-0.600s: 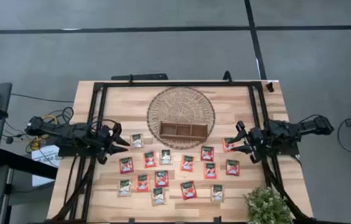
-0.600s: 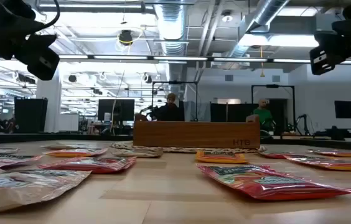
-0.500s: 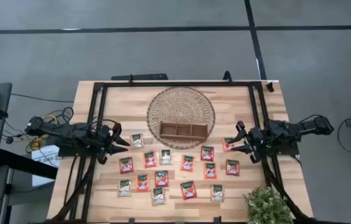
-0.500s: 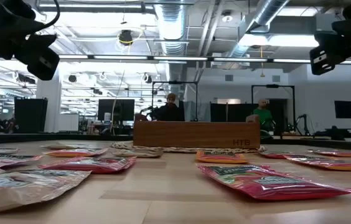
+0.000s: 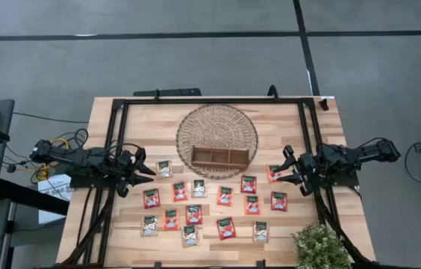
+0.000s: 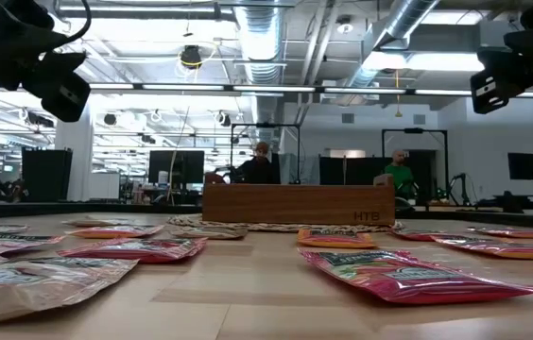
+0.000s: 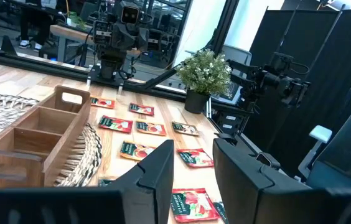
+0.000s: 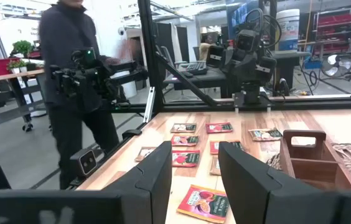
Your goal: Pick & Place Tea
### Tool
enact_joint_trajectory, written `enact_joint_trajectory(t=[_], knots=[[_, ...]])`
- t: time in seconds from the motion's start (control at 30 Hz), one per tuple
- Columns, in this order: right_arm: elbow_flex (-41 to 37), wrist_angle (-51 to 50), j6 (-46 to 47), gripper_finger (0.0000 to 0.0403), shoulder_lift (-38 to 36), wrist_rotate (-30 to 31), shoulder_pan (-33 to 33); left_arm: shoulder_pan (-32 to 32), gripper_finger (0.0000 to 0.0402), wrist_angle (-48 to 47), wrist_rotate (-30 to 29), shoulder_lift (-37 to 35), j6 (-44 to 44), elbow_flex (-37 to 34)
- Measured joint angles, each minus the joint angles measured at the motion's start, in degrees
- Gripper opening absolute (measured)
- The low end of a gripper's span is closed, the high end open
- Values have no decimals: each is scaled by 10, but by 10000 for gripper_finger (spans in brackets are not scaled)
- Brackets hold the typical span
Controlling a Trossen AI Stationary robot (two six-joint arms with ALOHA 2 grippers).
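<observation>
surface (image 5: 285,119): wooden top inside a black frame, both arms parked at its side edges; unchanged from the earlier frames.
woven mat (image 5: 217,131): round, at the back centre of the surface. High view shows the full circle; low view shows only a thin edge under the tray.
wooden tray (image 5: 220,157): three compartments, on the mat's near edge. Left wrist view shows the compartments with nothing in them; low view shows only its front wall.
plant (image 5: 321,246): front right corner of the surface, seen in high and left wrist views, not in low view.
left gripper (image 5: 148,170): hovering at the left edge, jaws parted with nothing between them. No shift from the earlier frames.
right gripper (image 5: 280,172): hovering at the right edge, jaws parted, gripping nothing, right above the rightmost red sachet. Same pose as before.
tea sachets (image 5: 225,196): red and cream ones lying flat in loose rows in front of the tray, none in it. No change in layout.
person (image 8: 74,81): only the right wrist view shows one standing beside the surface; low view shows two more people far behind.
</observation>
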Motion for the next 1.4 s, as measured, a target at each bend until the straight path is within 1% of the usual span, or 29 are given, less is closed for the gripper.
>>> enact_joint_trajectory(t=[1.4], knots=[[0,8,0,123,0,0,0,0,103,0,-1,0,0,0]])
